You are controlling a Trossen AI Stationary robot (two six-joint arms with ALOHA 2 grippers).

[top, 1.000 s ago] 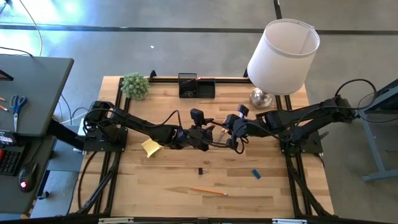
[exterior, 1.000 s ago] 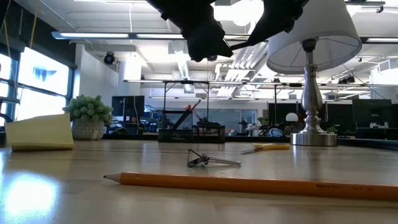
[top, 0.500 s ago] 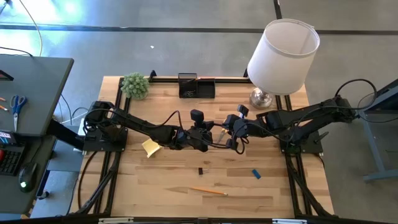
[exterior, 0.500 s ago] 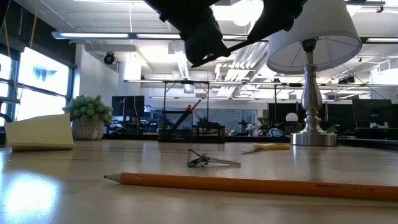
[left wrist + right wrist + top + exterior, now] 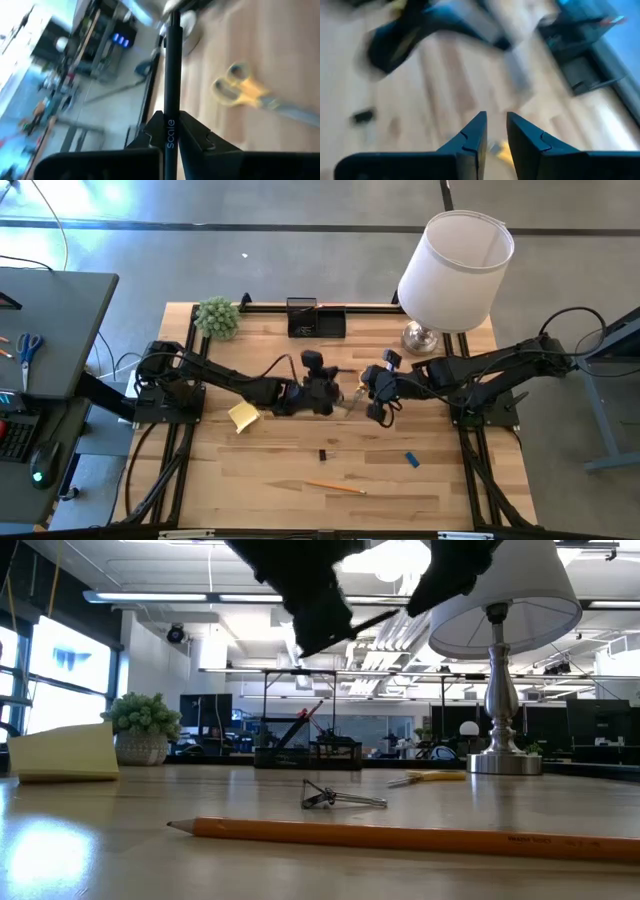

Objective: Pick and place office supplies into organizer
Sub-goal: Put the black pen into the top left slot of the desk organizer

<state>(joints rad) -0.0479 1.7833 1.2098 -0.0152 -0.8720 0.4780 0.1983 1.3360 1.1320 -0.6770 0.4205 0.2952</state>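
Observation:
My left gripper (image 5: 171,131) hangs over the table's middle (image 5: 333,393), shut on a black pen (image 5: 172,70). The pen juts toward my right gripper (image 5: 371,400), which faces it a short way off. The right gripper's fingers (image 5: 496,125) stand slightly apart with nothing between them. Below the two grippers, yellow-handled scissors (image 5: 245,92) lie flat on the wood. The black organizer (image 5: 315,318) stands at the far edge. An orange pencil (image 5: 335,487), a black clip (image 5: 323,454), a blue block (image 5: 411,460) and a yellow sticky pad (image 5: 243,417) lie on the table. My left gripper pinches the pen's shaft (image 5: 171,116) between its two fingers, at the printed lettering. The pen runs along the fingers and sticks out forward past their tips; its rear part is hidden by the gripper. It is lifted clear of the table and slants upward in the low view (image 5: 375,618).
A lamp with a white shade (image 5: 455,270) stands at the far right corner and a small green plant (image 5: 217,318) at the far left. The pencil (image 5: 400,836) and clip (image 5: 330,798) lie near the front edge.
My left gripper has shifted slightly toward the table's left and far side, taking the pen with it. In the low view the pen's free end, which reached my right gripper before, now stands short of it.

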